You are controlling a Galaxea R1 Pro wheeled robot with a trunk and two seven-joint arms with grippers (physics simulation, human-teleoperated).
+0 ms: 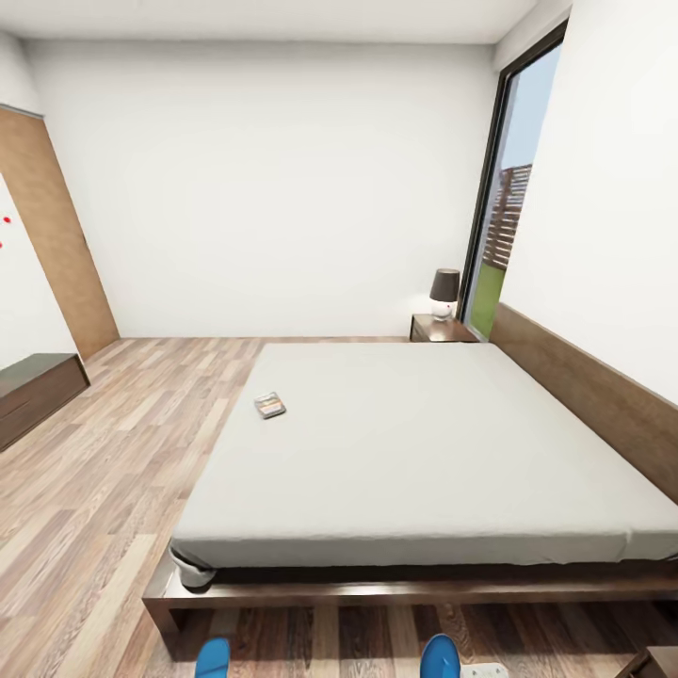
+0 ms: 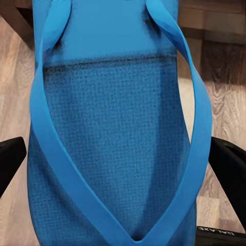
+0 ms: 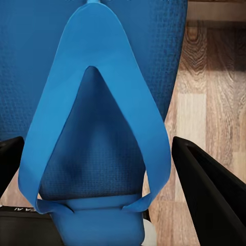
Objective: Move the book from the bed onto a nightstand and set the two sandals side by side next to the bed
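The pale grey bed fills the middle of the bedroom. The book lies flat near the bed's left edge. A dark nightstand stands at the far head corner by the window. Two blue sandals show as rounded tips at the head view's lower edge, one on the left and one on the right. My left gripper holds one sandal across its width, above the floor. My right gripper grips the other sandal the same way.
A lamp sits on the far nightstand. A long low dark cabinet runs along the left wall. The wooden bed frame juts out in front of me. A dark brown corner shows at bottom right. Wood floor lies left of the bed.
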